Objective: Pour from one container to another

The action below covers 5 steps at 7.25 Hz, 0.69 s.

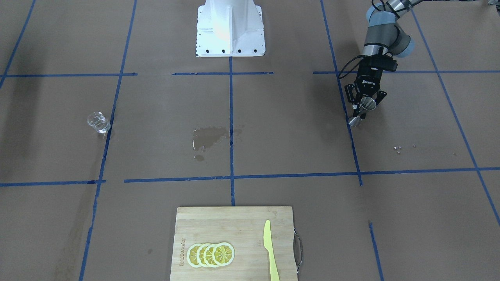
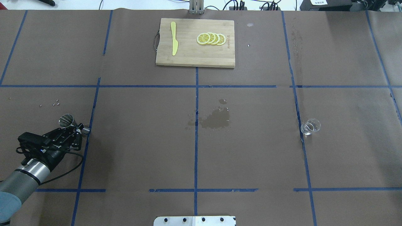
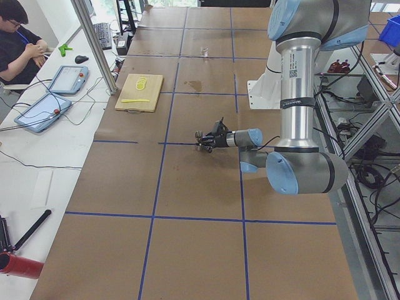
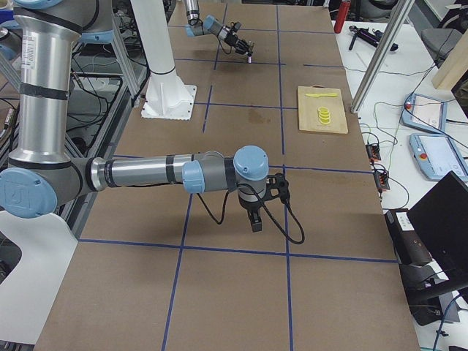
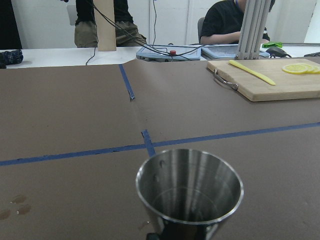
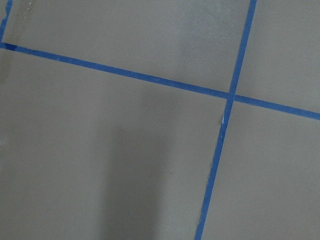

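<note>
Left gripper [image 1: 363, 109], jaws pinching the steel jigger [image 1: 367, 103] at its waist, jigger upright, low over the bench [image 1: 297, 128] on the robot's left. Glass [image 1: 98, 122] sits well apart on the robot's right, beside a blue tape line. Wet patch [image 1: 209, 136] mid-bench between them. Right gripper [image 4: 254, 219]: jaws open, empty.

The shiny steel jigger [image 1: 367, 103], hourglass-shaped with a narrow waist, is clamped at that waist between the fingers of the left hand [image 1: 361, 111]. It is upright, its open upper cup above the hand. The small clear glass tumbler [image 1: 98, 122] stands on the counter, well apart from that hand.
</note>
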### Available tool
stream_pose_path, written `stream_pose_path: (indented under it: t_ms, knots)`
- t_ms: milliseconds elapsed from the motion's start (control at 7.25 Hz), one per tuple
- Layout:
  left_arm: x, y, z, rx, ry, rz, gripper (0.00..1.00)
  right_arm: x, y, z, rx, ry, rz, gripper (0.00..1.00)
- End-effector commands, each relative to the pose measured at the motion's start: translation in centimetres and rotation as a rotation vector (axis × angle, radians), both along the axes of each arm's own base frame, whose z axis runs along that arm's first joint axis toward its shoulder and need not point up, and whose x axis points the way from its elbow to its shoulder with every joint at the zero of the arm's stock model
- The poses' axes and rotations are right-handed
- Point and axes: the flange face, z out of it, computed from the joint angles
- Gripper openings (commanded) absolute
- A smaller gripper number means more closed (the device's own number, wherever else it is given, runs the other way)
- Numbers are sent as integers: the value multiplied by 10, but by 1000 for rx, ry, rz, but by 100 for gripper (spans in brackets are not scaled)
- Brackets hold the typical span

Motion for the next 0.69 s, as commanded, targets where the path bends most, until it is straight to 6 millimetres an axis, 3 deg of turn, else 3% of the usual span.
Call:
stream_pose_path:
  t_ms: [0,276,552]
  knots:
    - [-1,0,-1,1,-1,0,11,0,0,0,1,-1,0,100]
    - [-5,-2,-8,11,5,-6,0,0,0,-1,1,-1,0,100]
    - [-9,-1,-15,72,-82,18,0,0,-1,-1,0,-1,1,100]
